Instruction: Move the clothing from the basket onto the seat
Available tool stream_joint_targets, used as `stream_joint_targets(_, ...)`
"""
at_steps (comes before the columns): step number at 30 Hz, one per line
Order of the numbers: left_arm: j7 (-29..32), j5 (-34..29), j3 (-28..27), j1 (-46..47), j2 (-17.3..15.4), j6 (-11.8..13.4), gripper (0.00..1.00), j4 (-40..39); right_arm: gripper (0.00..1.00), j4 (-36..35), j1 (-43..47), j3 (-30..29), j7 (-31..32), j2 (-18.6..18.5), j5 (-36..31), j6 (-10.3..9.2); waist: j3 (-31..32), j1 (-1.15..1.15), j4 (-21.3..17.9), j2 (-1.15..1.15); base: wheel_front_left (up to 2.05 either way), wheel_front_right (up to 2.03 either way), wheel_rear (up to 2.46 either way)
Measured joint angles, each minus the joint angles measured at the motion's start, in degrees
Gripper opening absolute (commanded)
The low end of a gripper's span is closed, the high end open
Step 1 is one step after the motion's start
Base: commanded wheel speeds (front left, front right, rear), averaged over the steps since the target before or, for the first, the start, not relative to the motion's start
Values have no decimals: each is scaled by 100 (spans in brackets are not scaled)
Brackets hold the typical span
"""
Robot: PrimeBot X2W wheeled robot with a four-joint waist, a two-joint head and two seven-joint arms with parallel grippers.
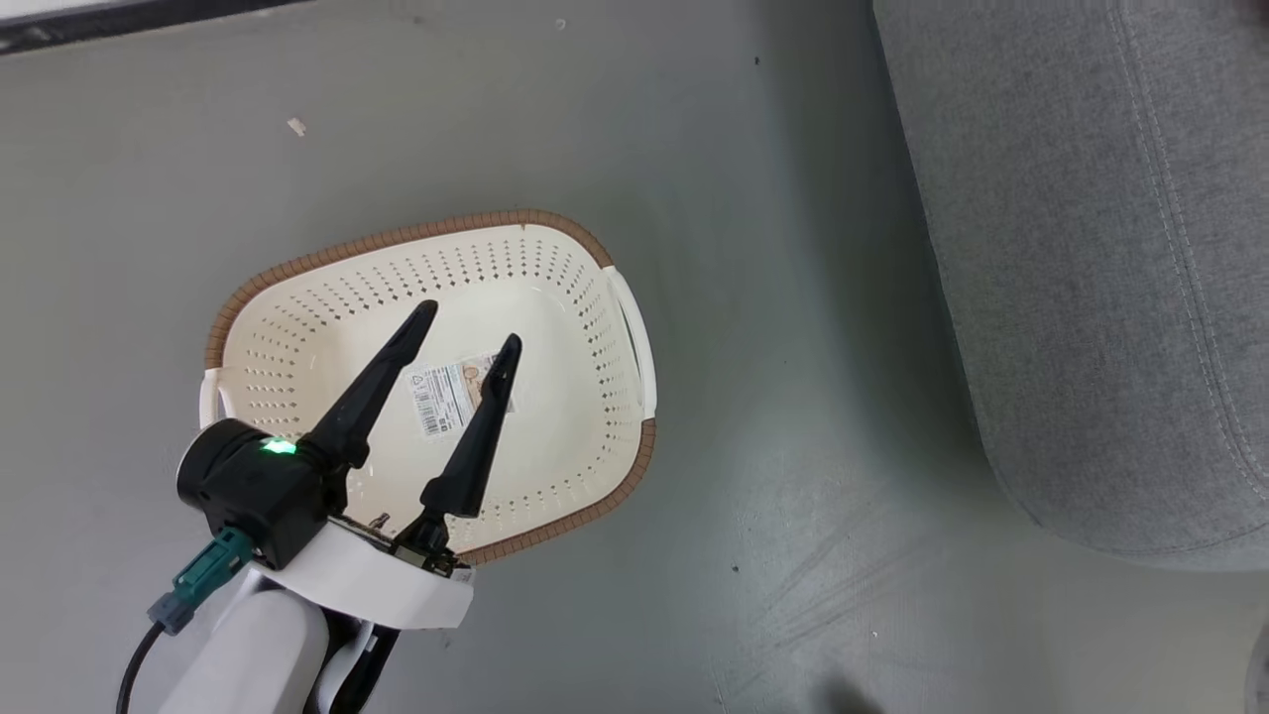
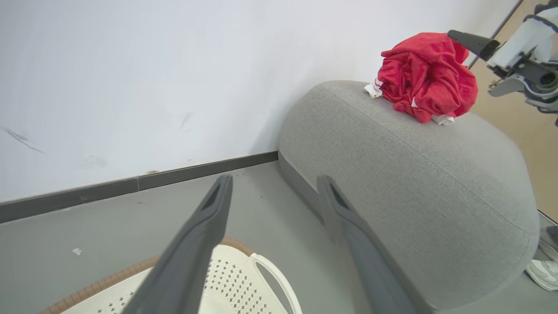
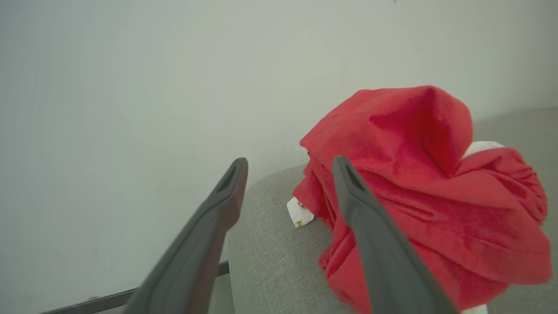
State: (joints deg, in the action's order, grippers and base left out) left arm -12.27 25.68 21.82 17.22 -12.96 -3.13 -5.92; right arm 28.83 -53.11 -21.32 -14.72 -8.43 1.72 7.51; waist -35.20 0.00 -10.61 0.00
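The left tool [image 1: 468, 325] hangs over the basket [image 1: 307, 317] with its two long dark fingers spread wide and nothing between them. The basket is an oval of cream plastic full of little holes, with a brown woven-look rim and white handles. It sits on the smooth grey floor [image 1: 793, 416], and a paper label [image 1: 448, 392] is stuck flat on its bottom. To the right is the seat [image 1: 1091, 297], big, round-edged and covered in rough grey cloth with a stitched line. The clothing [image 2: 429, 74] lies on top of the seat in a soft, crumpled red heap with small white bits. The right tool [image 3: 290, 162] is just beside the heap, fingers wide apart, holding nothing.
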Motion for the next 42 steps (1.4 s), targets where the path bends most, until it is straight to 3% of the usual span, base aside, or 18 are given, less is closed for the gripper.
stream_joint_targets(12,-193,200,-505,-303,240,245,100,570,100,-78,756,1268,1,260,-51,0,709,0,248,0,0,0,0)
stream_joint_targets(20,-196,259,-749,-577,347,318,100,881,100,-83,1255,1672,1,281,-43,1,1176,0,467,0,0,0,0)
stream_joint_targets(42,-196,196,-1058,-1224,642,290,100,1439,100,-441,3301,1750,1,455,-75,1,2557,0,1033,0,0,0,0)
